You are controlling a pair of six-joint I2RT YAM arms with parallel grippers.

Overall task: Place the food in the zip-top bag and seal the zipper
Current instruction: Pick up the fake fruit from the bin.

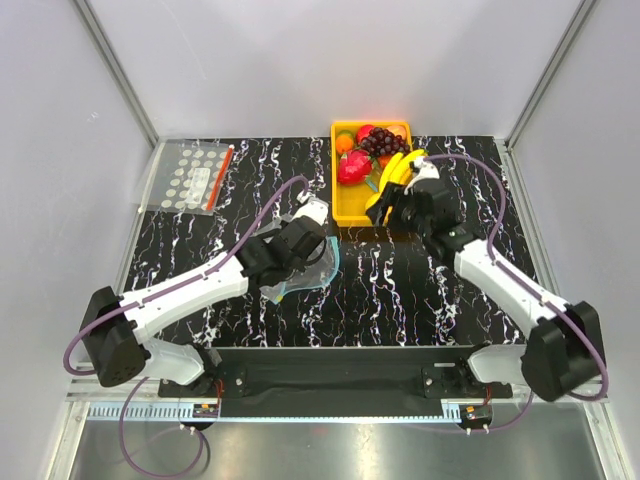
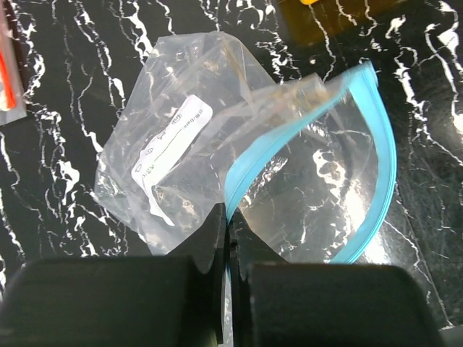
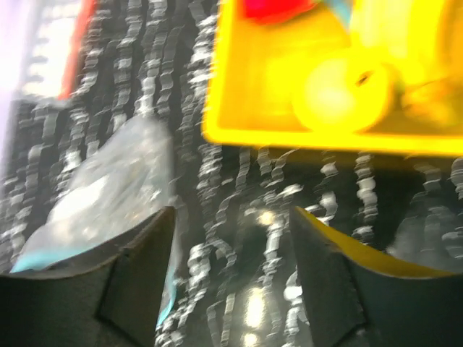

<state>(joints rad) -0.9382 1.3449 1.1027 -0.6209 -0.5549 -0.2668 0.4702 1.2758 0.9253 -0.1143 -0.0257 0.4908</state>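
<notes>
On a black, white-veined table (image 1: pixel 200 245), a yellow tray (image 1: pixel 345 212) sits at the far middle with toy fruit inside: dark purple grapes (image 1: pixel 382 140), a round orange fruit (image 1: pixel 345 143), a red strawberry-shaped piece (image 1: pixel 352 167) and a bunch of yellow bananas (image 1: pixel 402 170) lying along its right side. In the right wrist view, which is blurred, a yellow lemon (image 3: pixel 346 90) rests inside the tray near its front wall. The right gripper (image 1: pixel 388 213) hangs just beside the tray's near right corner, close to the bananas. Its jaws are spread wide with only table showing between them. The clear zip-top bag (image 1: pixel 318 272) is at the middle of the table, in front of the tray and apart from it, crumpled, with no fruit in it. The left gripper (image 2: pixel 228 220) has its jaws pressed together on the bag's mouth edge, pinching the teal-blue zipper (image 2: pixel 383 144). From that pinch the strip splits into two curves, so the mouth gapes open toward the near right. A white printed label shows through the bag's plastic. At the far left lies a second clear bag with white dots (image 1: pixel 190 178) and a red strip, well apart from both arms.
</notes>
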